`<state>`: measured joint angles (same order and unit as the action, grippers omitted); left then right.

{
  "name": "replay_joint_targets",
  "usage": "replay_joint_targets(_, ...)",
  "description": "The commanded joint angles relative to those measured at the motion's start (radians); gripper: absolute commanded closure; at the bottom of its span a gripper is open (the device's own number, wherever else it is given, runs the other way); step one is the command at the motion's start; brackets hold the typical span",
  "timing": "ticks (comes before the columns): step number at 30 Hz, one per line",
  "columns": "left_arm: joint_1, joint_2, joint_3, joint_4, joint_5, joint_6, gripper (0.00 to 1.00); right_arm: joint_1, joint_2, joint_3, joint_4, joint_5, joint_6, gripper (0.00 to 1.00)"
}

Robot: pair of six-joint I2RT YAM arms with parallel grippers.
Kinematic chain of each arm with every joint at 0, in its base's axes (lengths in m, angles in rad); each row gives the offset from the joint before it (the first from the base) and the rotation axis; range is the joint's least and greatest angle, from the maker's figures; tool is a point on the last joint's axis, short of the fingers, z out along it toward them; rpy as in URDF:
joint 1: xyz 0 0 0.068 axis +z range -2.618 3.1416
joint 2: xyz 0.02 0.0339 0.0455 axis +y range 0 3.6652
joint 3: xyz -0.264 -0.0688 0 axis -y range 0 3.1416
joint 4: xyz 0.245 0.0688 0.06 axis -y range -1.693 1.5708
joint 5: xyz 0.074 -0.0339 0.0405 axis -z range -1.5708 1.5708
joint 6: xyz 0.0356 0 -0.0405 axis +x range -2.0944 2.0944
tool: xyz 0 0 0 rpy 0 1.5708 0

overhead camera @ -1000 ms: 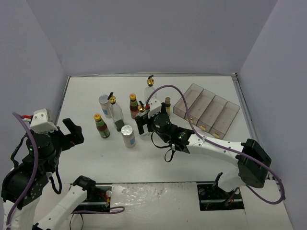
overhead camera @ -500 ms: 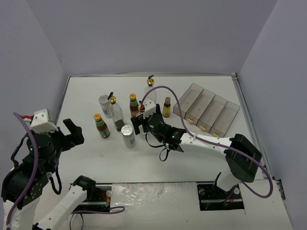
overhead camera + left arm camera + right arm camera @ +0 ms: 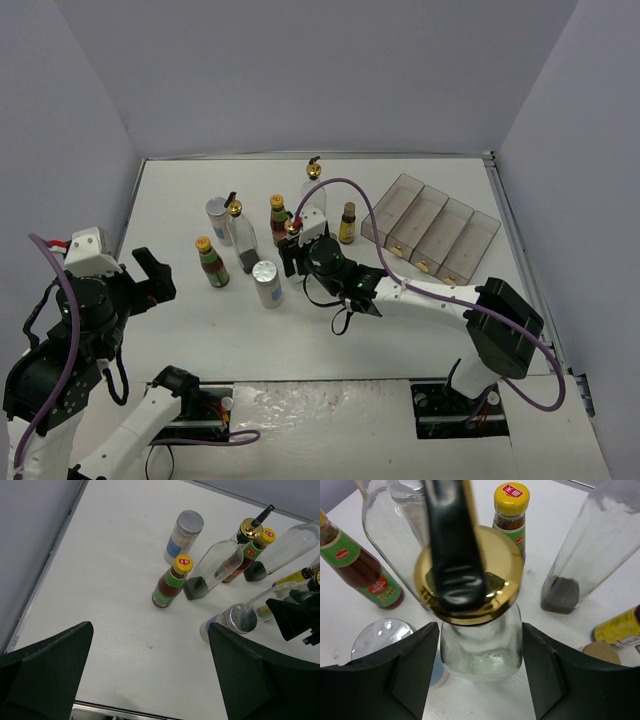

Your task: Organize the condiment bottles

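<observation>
R gripper [image 3: 480,625] is closing on a tall clear square glass bottle w/ gold pourer cap [image 3: 481,655]. One finger [image 3: 395,680] sits each side, pads facing the glass, and the bottle stands upright on the white table [image 3: 250,340].

Just beside the hand on its L is a white shaker w/ silver lid [image 3: 379,636]. Further L stands a red-sauce bottle w/ yellow cap & green label [image 3: 362,577]. Ahead of the fingers are a 2nd clear glass bottle [image 3: 390,525] and a 2nd yellow-capped red-sauce bottle [image 3: 511,515]. Ahead & to the R is a 3rd clear glass bottle w/ dark dregs at its base [image 3: 592,545]. Nearer on the R is a small dark yellow-labelled bottle [image 3: 620,627]. Well off to the hand's R lies a clear plastic four-compartment rack [image 3: 437,232].

L gripper [image 3: 150,630] is wide open, nothing btwn its fingers, above the table and well apart from the bottles. All of them stand ahead of it, incl. a 2nd silver-lidded white shaker [image 3: 184,532].
</observation>
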<state>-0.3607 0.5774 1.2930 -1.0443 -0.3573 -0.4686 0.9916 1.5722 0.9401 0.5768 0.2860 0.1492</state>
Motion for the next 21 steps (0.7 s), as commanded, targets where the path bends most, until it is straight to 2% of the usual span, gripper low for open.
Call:
replay_joint_targets(1, -0.004, 0.015, 0.002, 0.036, 0.008, -0.002, 0.03, -0.013, 0.001, -0.005, 0.101, 0.015, 0.010, 0.46)
replay_joint_targets(8, -0.004, 0.015, 0.003, 0.035, 0.011, -0.004, 0.03, -0.024, -0.015, -0.017, 0.095, 0.022, -0.002, 0.71)
replay_joint_targets(14, -0.004, 0.012, 0.010, 0.035, 0.007, -0.006, 0.03, -0.022, -0.098, 0.027, 0.023, -0.034, -0.027, 0.99)
replay_joint_targets(21, -0.004, 0.020, 0.004, 0.050, 0.004, -0.005, 0.03, -0.022, -0.211, 0.175, -0.153, -0.079, -0.074, 1.00)
